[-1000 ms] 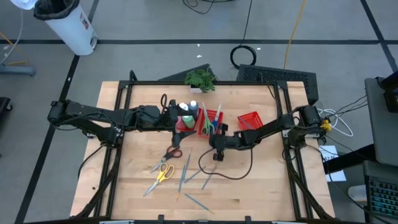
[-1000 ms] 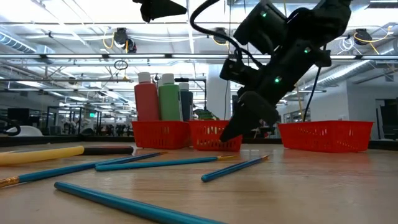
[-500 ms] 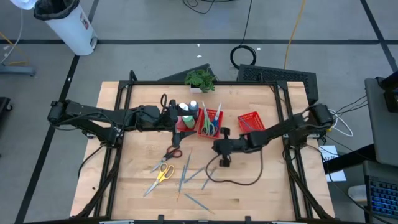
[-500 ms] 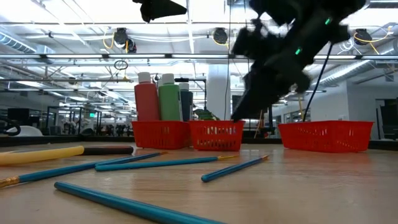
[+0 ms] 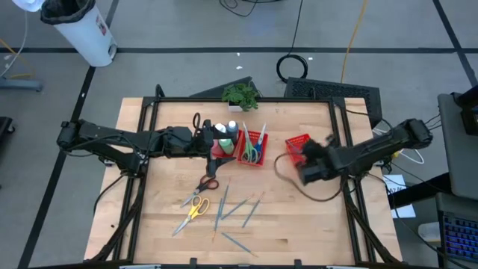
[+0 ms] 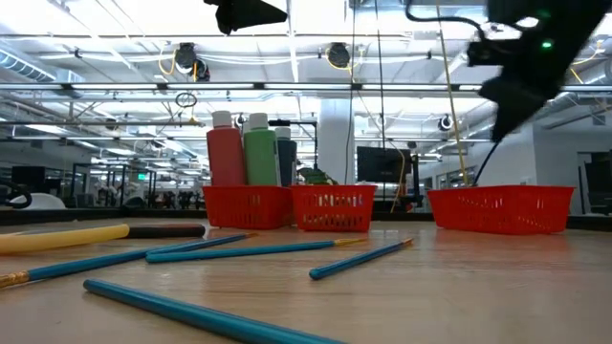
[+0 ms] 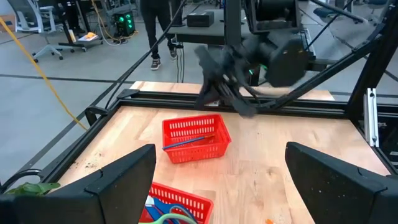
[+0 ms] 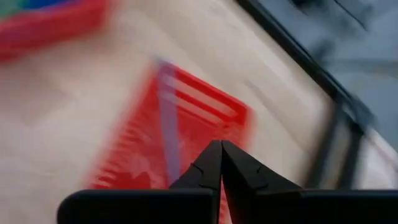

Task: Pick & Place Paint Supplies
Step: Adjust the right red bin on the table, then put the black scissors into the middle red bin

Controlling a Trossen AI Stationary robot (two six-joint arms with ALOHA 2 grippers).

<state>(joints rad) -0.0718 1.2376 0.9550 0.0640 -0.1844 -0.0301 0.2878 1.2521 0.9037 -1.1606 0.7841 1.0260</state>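
Paint bottles with red, green and dark bodies stand in a red basket. Scissors stick up out of the basket beside it. A third red basket holds one brush lying across it. Red-handled scissors, yellow-handled scissors and several brushes lie flat on the table. My left gripper hangs open above the bottle basket, with nothing between its fingers. My right gripper, blurred in the high view, is shut on nothing and tilts down over the third basket's near side.
A small potted plant stands at the far edge. A dark cable loops below my right arm over the table. A black frame runs around the table. Bare wood lies at the near right.
My right gripper has swung from the table's middle toward its right edge and upward, staying shut and turning at the wrist as it went. It now stands by the right-hand basket. The cable loop has trailed along with it. The things on the table have kept their places.
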